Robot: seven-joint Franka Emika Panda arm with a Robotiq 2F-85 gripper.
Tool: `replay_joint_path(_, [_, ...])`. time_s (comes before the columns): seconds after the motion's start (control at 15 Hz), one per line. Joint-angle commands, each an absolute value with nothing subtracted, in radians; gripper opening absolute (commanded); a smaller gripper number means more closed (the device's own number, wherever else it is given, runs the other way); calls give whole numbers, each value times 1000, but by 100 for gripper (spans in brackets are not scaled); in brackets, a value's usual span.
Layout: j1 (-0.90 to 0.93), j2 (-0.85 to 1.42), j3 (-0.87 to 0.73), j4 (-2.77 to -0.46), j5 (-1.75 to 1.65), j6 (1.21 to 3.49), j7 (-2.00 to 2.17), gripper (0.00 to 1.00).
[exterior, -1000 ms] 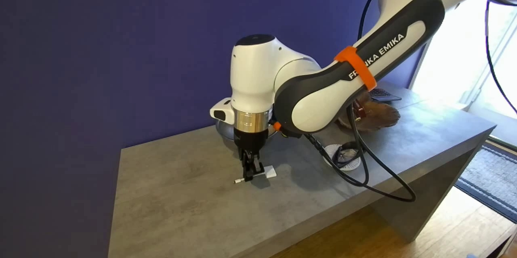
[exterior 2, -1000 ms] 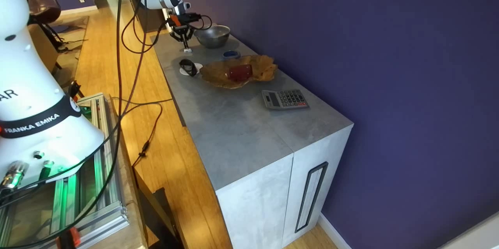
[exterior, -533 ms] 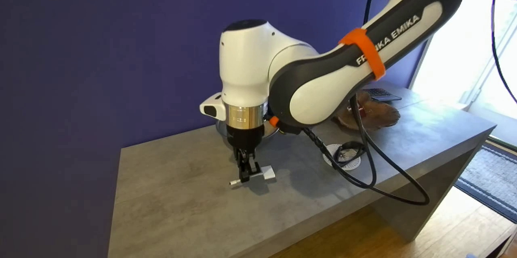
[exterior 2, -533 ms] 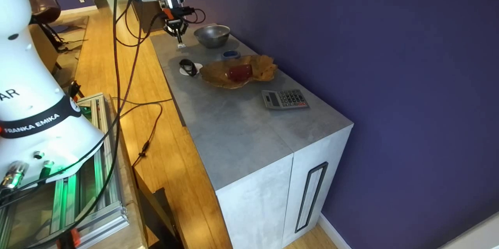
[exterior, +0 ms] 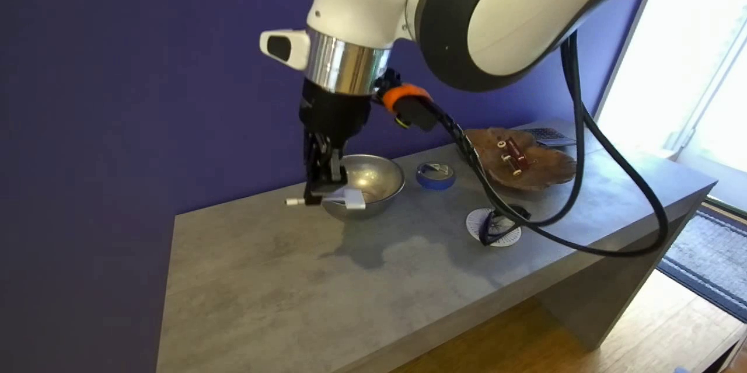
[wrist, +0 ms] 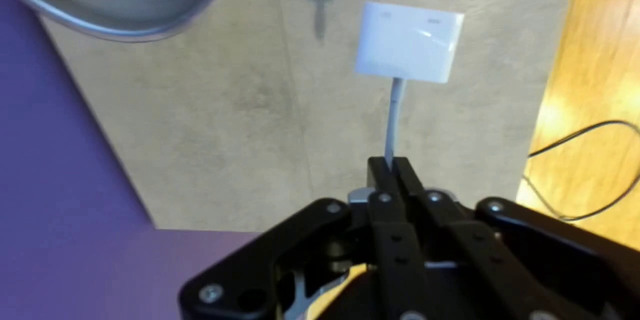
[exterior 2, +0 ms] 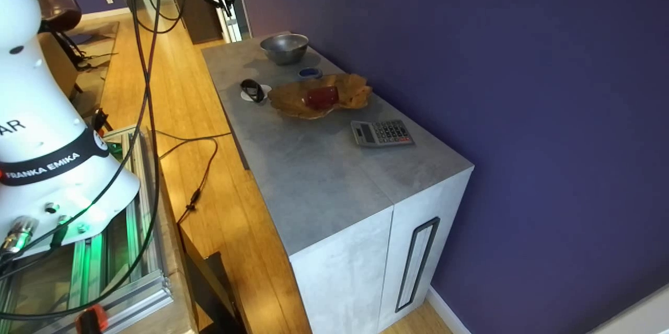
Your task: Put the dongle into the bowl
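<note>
Lift made: dongle (wrist: pixel 410 42) in the air, bowl (exterior: pixel 379 206) yet to be reached

Wrist view: my gripper (wrist: pixel 391 165) is clenched on the dongle's thin lead (wrist: pixel 393 117), w/ the white block jutting past the fingertips (wrist: pixel 378 167). In an ext. view the dongle is held roughly level, its plug (exterior: pixel 295 202) out the opposite side of the fingers.

Main change vs. approx. half a sec ago: the arm (exterior: pixel 362 5) has risen, taking the dongle from near the tabletop (exterior: pixel 251 291) to well clear of it. The bowl, mostly hidden behind the arm then, is now largely in sight; it & the blue tape roll (exterior: pixel 435 182) haven't shifted.

Meaning for the task: I judge the pick done & the height prob. enough to pass the rim; transfer + release remain. In the wrist view the bowl lies off to one side, so the overlap in an ext. view is, I'd say, line of sight only. Next I need a sideways move, then a release w/ block & plug both inside; risk: held by the lead alone, the block may swing or catch the rim
</note>
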State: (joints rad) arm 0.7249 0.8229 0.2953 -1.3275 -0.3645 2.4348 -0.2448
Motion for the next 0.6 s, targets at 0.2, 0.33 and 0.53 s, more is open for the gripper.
replay_joint_path(0.2, [743, 683, 60, -1522, -528, 2604, 1, 1])
replay_joint_path(0.33, [722, 733, 85, -1447, -492, 2578, -67, 5])
replay_joint_path(0.53, [694, 780, 90, -1427, -449, 2602, -44, 1])
